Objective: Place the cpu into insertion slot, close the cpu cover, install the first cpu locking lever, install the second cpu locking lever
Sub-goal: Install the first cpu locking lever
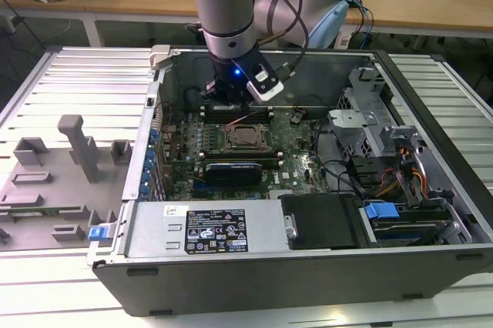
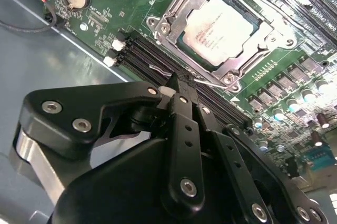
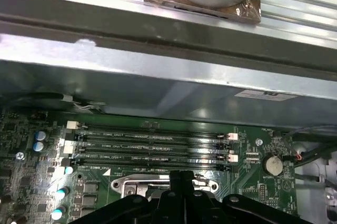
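— What's inside that computer case (image 1: 231,282), starting from our side?

— Against its near wall sits a power supply (image 1: 208,228). Toward the exterior view's right there's a grey drive cage (image 1: 362,132) with cables around it. Past the supply, the green motherboard (image 1: 296,151) lies flat on the case floor, with a black expansion card (image 1: 235,170) across it.

— And the cpu (image 2: 218,24)?

— It's seated in the insertion slot (image 1: 229,138), just beyond that card. The cpu cover (image 2: 176,21) lies flat over it, and the chip shows through the window.

— Where's the arm?

— It reaches down into the case. The gripper (image 2: 174,84) hangs just past the slot, over the black memory slots (image 3: 152,145). Its fingers (image 2: 182,124) are pressed together, with the tips at a thin locking lever (image 2: 213,82) beside the slot's edge. I cannot tell whether the lever is nipped between them.

— And further back?

— There's the case's far wall, then the slatted metal worktop (image 1: 69,74) that carries it all. Grey holders (image 1: 77,143) stand on it toward the exterior view's left, and wooden desks (image 1: 431,5) line the back of the room.

— Which way does the chip face?

— It lies flat with the metal top up. It's square, so it has no long axis, and its edges run parallel to the memory slots.
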Available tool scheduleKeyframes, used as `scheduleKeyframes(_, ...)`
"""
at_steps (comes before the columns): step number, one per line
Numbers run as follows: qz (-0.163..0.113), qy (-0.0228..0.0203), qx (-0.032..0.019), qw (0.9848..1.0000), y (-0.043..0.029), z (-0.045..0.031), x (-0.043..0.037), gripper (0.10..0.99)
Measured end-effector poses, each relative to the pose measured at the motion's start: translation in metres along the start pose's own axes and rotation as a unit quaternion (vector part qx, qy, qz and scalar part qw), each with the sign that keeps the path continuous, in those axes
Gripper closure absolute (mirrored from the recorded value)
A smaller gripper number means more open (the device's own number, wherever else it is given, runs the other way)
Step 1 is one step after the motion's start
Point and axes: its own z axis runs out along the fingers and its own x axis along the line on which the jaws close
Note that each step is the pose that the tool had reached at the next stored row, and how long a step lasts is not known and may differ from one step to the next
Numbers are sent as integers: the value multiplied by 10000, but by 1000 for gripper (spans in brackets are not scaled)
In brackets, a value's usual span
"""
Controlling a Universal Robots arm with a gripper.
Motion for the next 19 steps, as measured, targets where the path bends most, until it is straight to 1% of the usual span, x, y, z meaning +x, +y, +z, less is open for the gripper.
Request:
scheduleKeyframes(11,282,-63,61,9996,44,71,4,980)
scheduleKeyframes(16,300,-67,65,9995,45,74,4,980)
scheduleKeyframes(19,301,-68,63,9995,46,90,7,980)
